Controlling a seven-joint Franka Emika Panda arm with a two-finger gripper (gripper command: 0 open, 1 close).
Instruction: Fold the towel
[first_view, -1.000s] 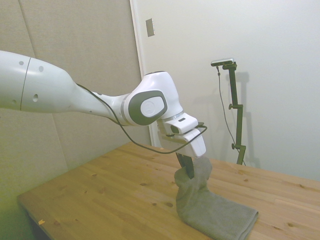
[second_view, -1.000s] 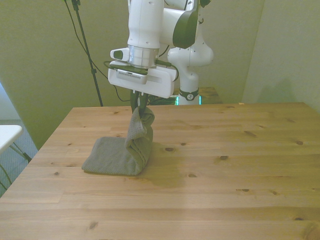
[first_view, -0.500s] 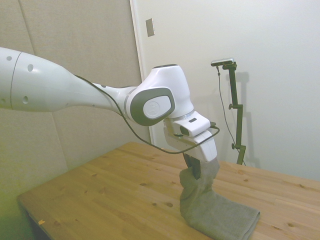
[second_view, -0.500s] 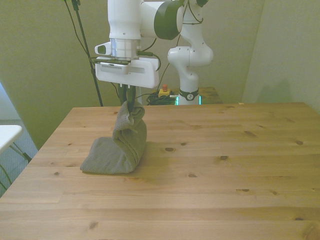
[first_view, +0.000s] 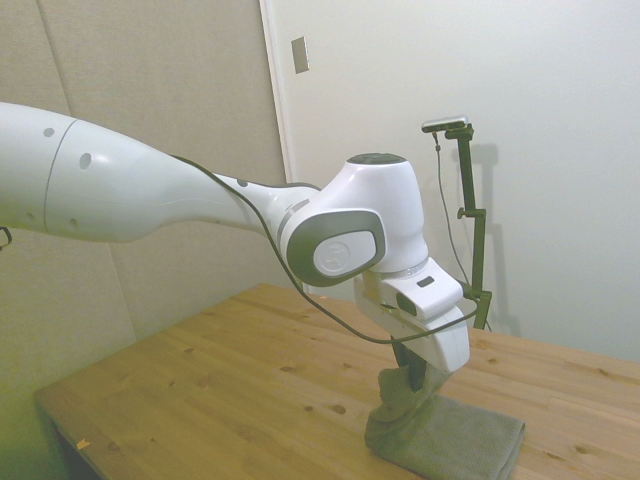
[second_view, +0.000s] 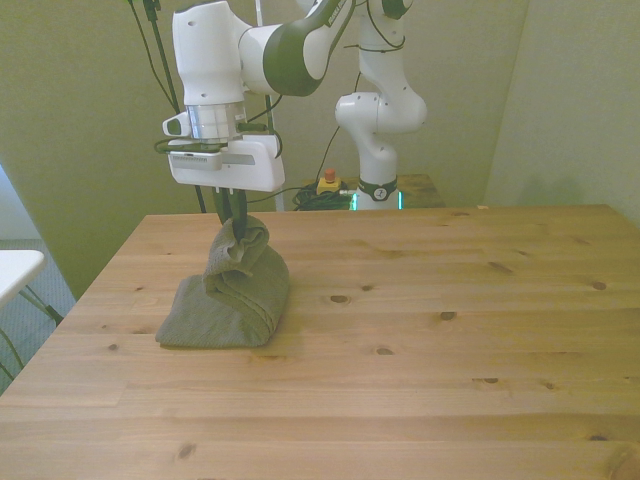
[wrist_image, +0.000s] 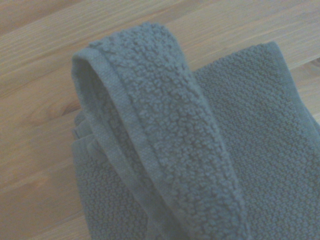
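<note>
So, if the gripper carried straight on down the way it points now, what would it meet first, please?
The gripper points straight down, shut on a raised edge of the towel. It would likely meet the towel's flat lower layer first, then the table.

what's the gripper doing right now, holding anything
Gripper: shut on the towel, holding one end lifted above the part lying on the table.
</note>
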